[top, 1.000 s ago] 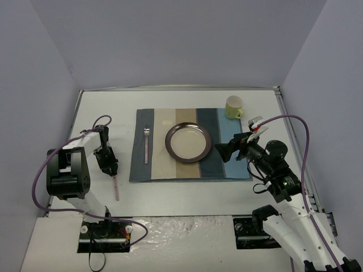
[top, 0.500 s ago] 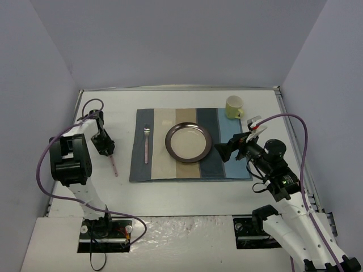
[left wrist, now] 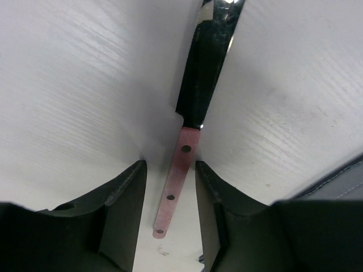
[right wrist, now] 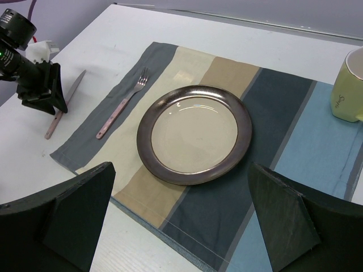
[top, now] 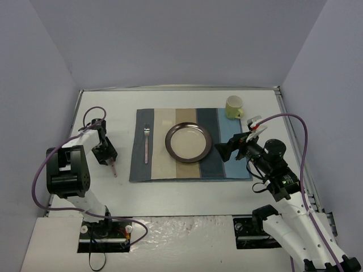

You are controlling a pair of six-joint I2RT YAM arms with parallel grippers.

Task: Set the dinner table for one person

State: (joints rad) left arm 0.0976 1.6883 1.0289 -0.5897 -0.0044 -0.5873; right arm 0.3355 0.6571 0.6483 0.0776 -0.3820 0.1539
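The left gripper (top: pixel 106 154) is being held partly open, and its dark fingers (left wrist: pixel 122 204) are straddling the flat, riveted pink handle of a table knife (left wrist: pixel 191 107) with a glossy dark blade. The table knife is lying flat on the dinner table (top: pixel 187 195), a smooth white rectangular tabletop with thin metal edging. A clear gap is showing beside the handle on one side. Whether the other finger is touching the handle cannot be told, and nothing is being lifted. The blade is pointing straight ahead of this gripper. The left edge of a striped blue-and-beige cloth placemat (top: pixel 161 164) is lying just to its right, and bare tabletop is running out to the lavender-grey panels (top: pixel 57 85) on its left. The right gripper (top: pixel 227 150) is being held wide open over the placemat's near right part, with nothing between its fingers (right wrist: pixel 68 226). Directly ahead of it, a round plate (right wrist: pixel 194 134) with a dark metallic rim and cream centre is resting mid-mat. Beyond that, a steel fork (right wrist: pixel 122 105) with a pink handle is lying on the far stripe. A pale yellow-green ceramic mug (right wrist: pixel 349 85) is standing ahead and to its right, at the mat's corner.
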